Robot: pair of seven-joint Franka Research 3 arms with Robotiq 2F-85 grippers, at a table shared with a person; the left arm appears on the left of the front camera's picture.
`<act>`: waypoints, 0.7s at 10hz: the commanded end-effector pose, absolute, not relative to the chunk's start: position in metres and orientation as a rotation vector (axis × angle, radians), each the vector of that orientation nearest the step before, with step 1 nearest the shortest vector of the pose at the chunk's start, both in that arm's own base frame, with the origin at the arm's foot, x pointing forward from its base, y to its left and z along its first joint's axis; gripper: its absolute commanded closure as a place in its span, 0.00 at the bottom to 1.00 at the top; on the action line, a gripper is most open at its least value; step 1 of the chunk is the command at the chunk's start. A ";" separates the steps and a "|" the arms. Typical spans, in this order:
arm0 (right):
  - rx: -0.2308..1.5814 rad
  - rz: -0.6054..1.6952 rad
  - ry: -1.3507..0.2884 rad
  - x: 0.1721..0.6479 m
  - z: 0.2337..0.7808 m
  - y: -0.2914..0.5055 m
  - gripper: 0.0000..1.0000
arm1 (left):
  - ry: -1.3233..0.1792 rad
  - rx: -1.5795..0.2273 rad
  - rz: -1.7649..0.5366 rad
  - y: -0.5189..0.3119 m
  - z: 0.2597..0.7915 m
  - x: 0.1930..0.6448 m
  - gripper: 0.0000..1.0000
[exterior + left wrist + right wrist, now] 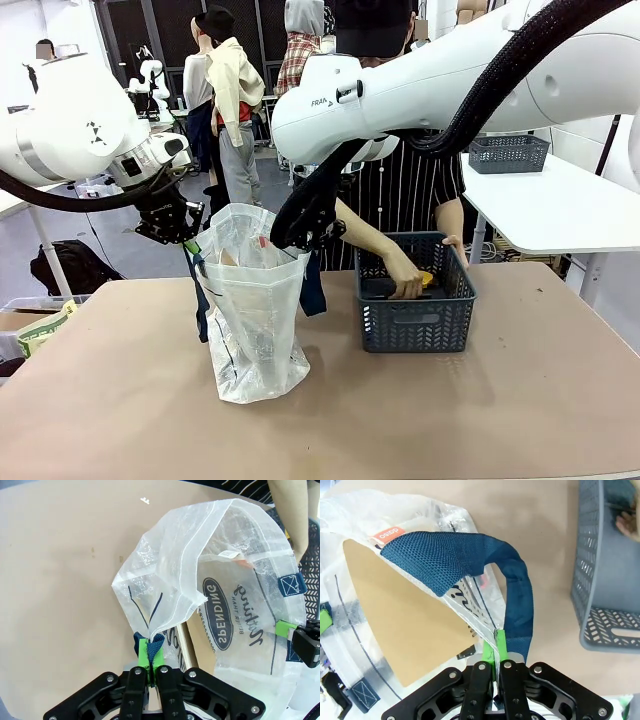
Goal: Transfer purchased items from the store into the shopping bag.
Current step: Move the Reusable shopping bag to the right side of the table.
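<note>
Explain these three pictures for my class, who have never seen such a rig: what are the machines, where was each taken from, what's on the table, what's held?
The white machines are a left robot arm and a right robot arm, each ending in a black two-finger gripper with green pads. The wide picture comes from a fixed camera between the arms, looking across the table at a person. The other two come from cameras on the arms' wrists, looking along each gripper. On the table stand a translucent white shopping bag with navy handles and a grey lattice basket. The left gripper and the right gripper each pinch the bag's rim on opposite sides, holding its mouth open. The person's hand reaches into the basket beside a yellow item.
</note>
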State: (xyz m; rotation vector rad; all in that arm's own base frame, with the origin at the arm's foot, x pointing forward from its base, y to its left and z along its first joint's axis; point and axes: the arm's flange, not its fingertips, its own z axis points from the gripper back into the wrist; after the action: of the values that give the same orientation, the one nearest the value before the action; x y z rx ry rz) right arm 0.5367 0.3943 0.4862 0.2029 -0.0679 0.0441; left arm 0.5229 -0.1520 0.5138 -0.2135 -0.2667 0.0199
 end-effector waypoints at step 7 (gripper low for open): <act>0.208 0.039 -0.058 0.536 0.484 0.392 1.00 | -0.268 -0.214 0.019 -0.152 0.514 0.522 1.00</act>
State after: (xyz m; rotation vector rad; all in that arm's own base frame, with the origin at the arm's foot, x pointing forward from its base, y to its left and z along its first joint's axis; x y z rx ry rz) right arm 0.5367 0.3943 0.4862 0.2029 -0.0679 0.0441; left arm 0.5229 -0.1520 0.5138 -0.2135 -0.2667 0.0199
